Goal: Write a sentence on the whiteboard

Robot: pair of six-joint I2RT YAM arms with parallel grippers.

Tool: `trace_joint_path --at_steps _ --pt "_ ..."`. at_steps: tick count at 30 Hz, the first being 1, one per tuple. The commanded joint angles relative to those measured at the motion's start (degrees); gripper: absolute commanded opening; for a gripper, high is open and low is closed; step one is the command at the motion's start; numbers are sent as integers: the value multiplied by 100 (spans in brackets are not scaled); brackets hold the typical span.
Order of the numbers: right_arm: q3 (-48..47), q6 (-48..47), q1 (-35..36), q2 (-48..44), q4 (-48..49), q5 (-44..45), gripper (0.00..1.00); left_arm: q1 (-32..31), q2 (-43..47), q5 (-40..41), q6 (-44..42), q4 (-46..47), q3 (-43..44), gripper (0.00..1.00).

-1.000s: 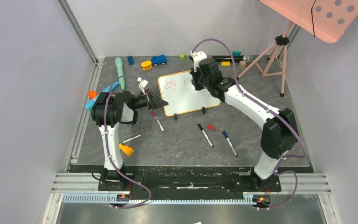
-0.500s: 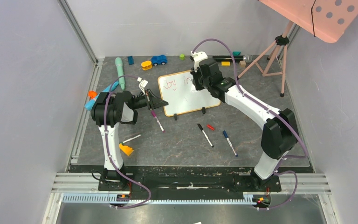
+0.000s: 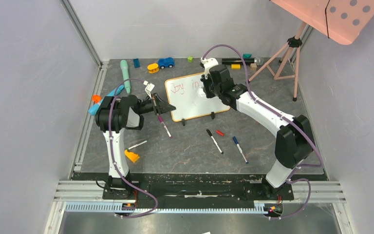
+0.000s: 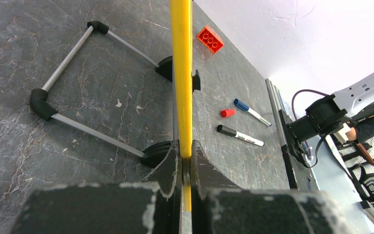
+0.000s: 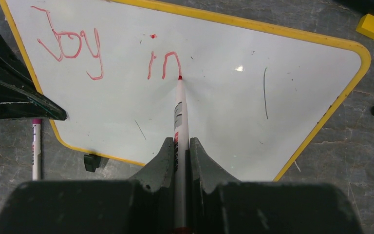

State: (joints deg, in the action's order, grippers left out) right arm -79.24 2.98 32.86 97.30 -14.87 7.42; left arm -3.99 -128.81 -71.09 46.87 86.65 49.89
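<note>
The whiteboard [image 3: 190, 100] lies tilted at the table's middle back, with a thin yellow-orange frame [image 5: 321, 129] and black clip feet [image 5: 91, 162]. Red writing [image 5: 73, 44] on it reads "Joy in". My right gripper [image 5: 179, 146] is shut on a red marker [image 5: 179, 114] whose tip touches the board at the end of the "n". In the top view it [image 3: 208, 90] is over the board's upper right. My left gripper [image 4: 185, 156] is shut on the board's frame edge [image 4: 181, 73], at the board's left side [image 3: 168, 107].
A purple-capped marker [image 3: 164, 126] lies by the board's left foot. A black marker [image 3: 214, 141], a red cap [image 3: 219, 132] and a blue marker [image 3: 240, 149] lie in front. Toys line the back edge [image 3: 165, 62]. A pink tripod [image 3: 289, 58] stands back right.
My right gripper has shifted slightly along the board with the marker, and the writing looks nearly the same. The left arm has not moved.
</note>
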Motion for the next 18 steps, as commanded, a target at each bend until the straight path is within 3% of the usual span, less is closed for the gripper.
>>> trace_joint_path --at_steps 1,11,18 --pt "-83 25 -79 -65 -76 138 0 -145 -213 -740 -266 256 -97 2" --pt "332 172 -70 -1017 438 -328 0 -129 -153 -593 -328 256 -190 2" --pt "1143 183 -59 -1682 559 -271 0 -111 -177 -521 -283 256 -217 2"
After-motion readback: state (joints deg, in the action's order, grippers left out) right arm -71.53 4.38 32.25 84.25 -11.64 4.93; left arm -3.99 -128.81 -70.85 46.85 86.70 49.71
